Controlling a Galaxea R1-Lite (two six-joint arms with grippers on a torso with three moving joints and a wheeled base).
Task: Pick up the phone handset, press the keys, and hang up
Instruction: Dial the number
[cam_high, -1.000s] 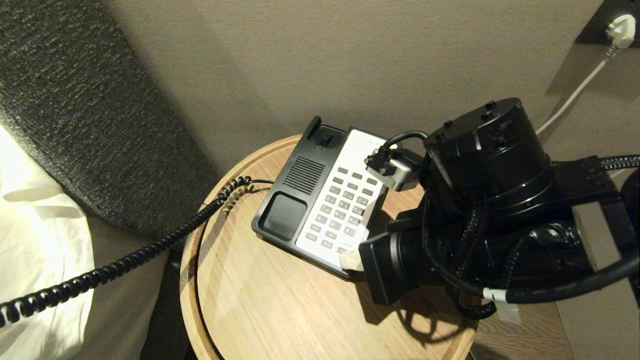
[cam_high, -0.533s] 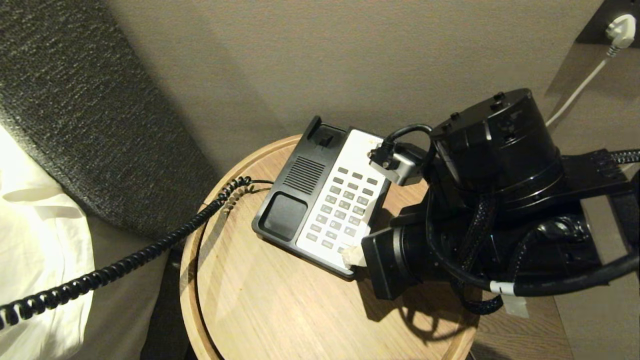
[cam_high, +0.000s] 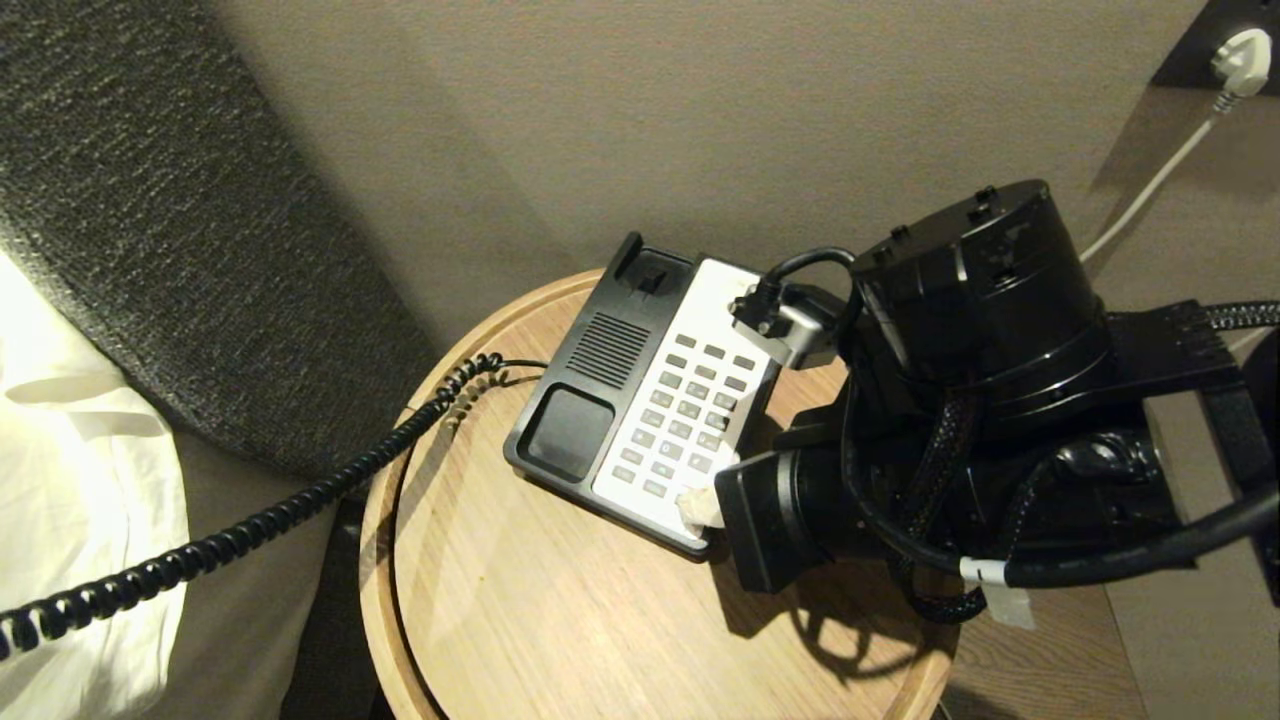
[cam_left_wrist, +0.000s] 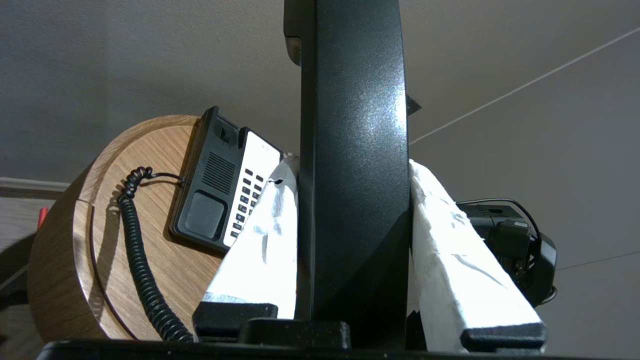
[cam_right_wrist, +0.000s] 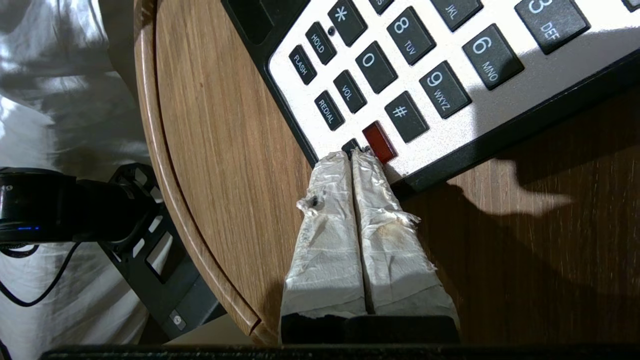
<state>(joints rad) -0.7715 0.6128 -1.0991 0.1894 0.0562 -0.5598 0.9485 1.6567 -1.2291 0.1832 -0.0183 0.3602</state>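
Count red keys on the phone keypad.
1. The red key is in the second-lowest row of the phone base, below the # key, just ahead of the shut right pincer. Upper rows are cut off or behind the arm, so more may be hidden.

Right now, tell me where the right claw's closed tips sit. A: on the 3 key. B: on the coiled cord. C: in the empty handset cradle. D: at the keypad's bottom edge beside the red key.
D: the right claw tips meet beside the red key.
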